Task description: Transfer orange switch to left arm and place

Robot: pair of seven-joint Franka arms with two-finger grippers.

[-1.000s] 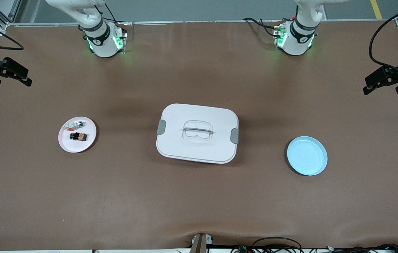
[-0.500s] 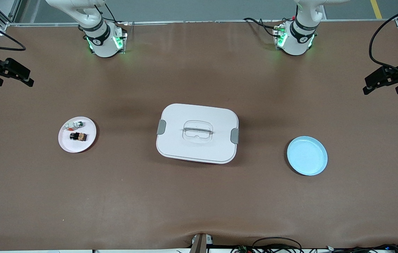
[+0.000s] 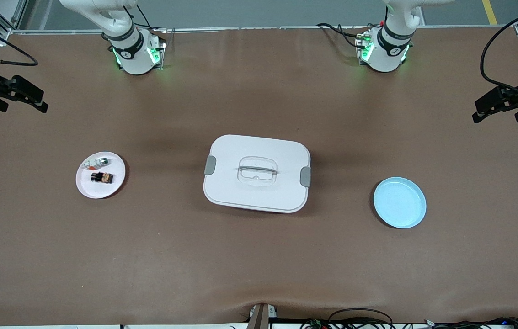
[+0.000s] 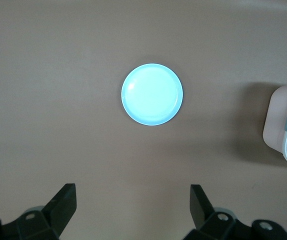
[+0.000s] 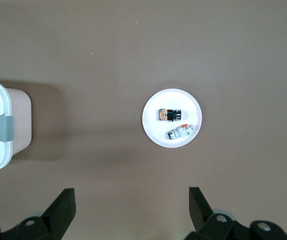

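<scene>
I see the orange switch (image 3: 101, 177) lying on its side on the white plate (image 3: 86, 187) toward the right arm's end of the desk (image 3: 259, 256), just beside a white-and-silver part (image 3: 96, 162). I judge it light, rigid and apt to roll, so I'd pinch across its black body. The right gripper (image 3: 16, 95) hangs high over that end, fingers spread, empty. The left gripper (image 3: 499, 104) waits over its own end, fingers spread, near the blue plate (image 3: 399, 202). The box (image 3: 257, 173) sits mid-desk between the plates. The brown surface looks matte and smooth.
</scene>
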